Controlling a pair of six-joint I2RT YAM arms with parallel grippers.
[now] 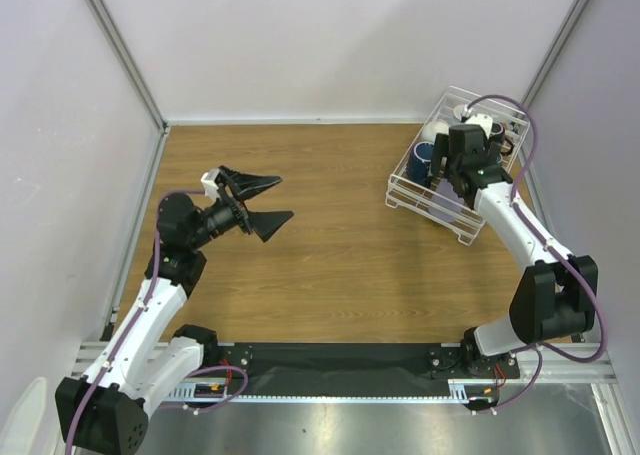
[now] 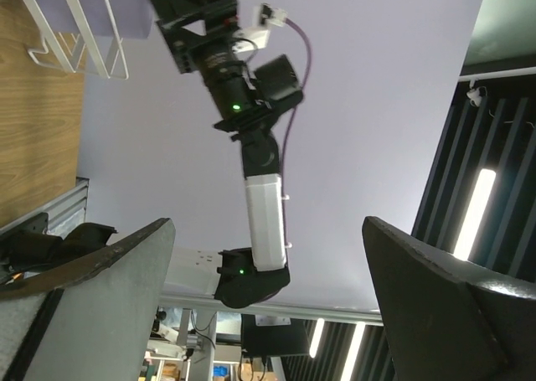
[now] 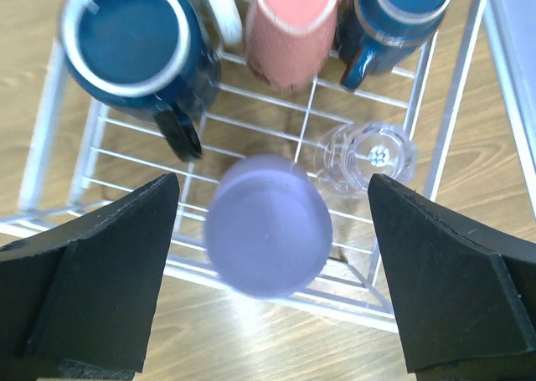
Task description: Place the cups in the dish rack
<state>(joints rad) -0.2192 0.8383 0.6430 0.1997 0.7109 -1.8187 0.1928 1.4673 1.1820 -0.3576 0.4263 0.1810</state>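
Observation:
The white wire dish rack (image 3: 453, 113) fills the right wrist view. Inside it are a navy mug (image 3: 132, 44), a terracotta cup (image 3: 291, 31), a second navy cup (image 3: 400, 14) and a clear glass (image 3: 368, 155). The lavender tumbler (image 3: 268, 227) shows its round end, blurred, at the rack's near edge. My right gripper (image 3: 270, 255) hangs open above the tumbler, with both fingers clear of it. From above, the right gripper (image 1: 455, 178) is over the rack (image 1: 425, 208). My left gripper (image 1: 286, 197) stands open and empty over the table's left half.
A white mug (image 1: 482, 126) and a pale cup (image 1: 436, 131) sit at the rack's far end. The left wrist view looks sideways past its open gripper (image 2: 268, 230) at the right arm (image 2: 261, 213) and a rack corner (image 2: 77, 31). Walls enclose the table.

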